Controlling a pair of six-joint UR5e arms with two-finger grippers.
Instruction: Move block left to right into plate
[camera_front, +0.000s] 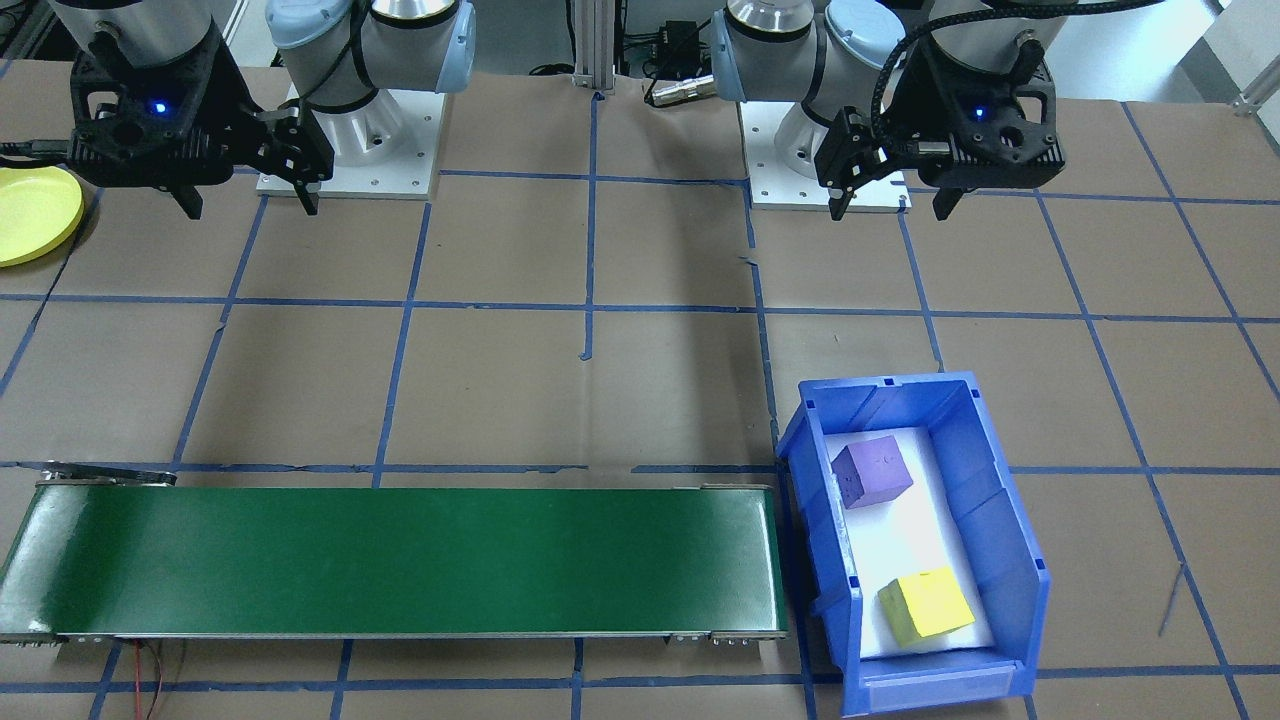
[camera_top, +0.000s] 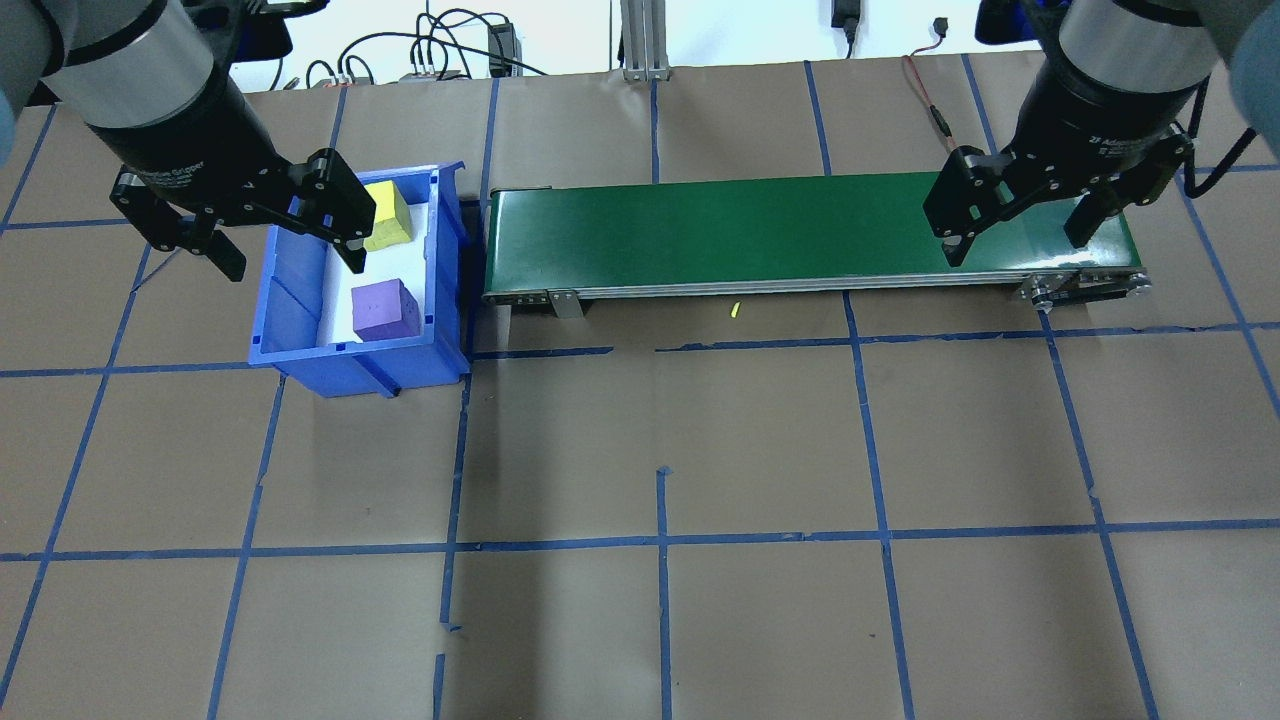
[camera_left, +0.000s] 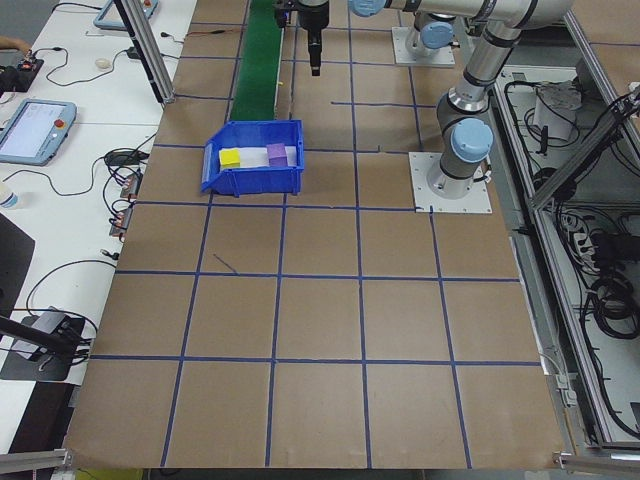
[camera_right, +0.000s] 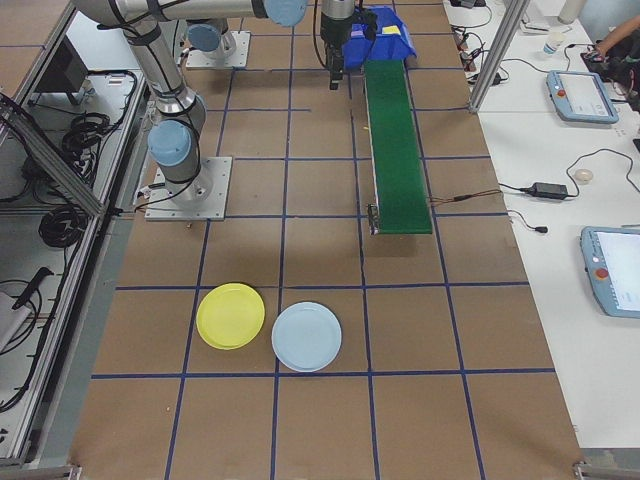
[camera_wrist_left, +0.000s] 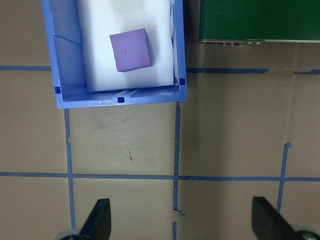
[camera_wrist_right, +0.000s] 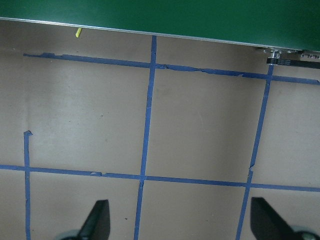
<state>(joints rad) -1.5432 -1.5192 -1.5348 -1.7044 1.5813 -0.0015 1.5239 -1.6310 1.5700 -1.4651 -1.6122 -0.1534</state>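
A blue plastic bin (camera_top: 300, 330) sits on the paper-covered counter (camera_top: 660, 450) at about ten o'clock in the overhead view, just beside the left end of a green conveyor belt (camera_top: 800, 235). Inside it lie two blocks, apart from each other: a purple block (camera_top: 383, 310) nearer the robot and a yellow block (camera_top: 388, 215) behind it. Both look like small, light foam cubes with matte faces, likely slightly yielding and not slippery; opposite flat sides offer the best hold, approached from above between the bin walls. The left tool (camera_top: 285, 245) hangs above open counter on the robot's side of the bin, fingers spread and empty. The right tool (camera_top: 1020, 225) hangs over open counter on the robot's side of the belt, also spread and empty. The yellow plate (camera_right: 231, 315) rests well apart, on the robot's right, just beside a pale blue plate (camera_right: 307, 337).
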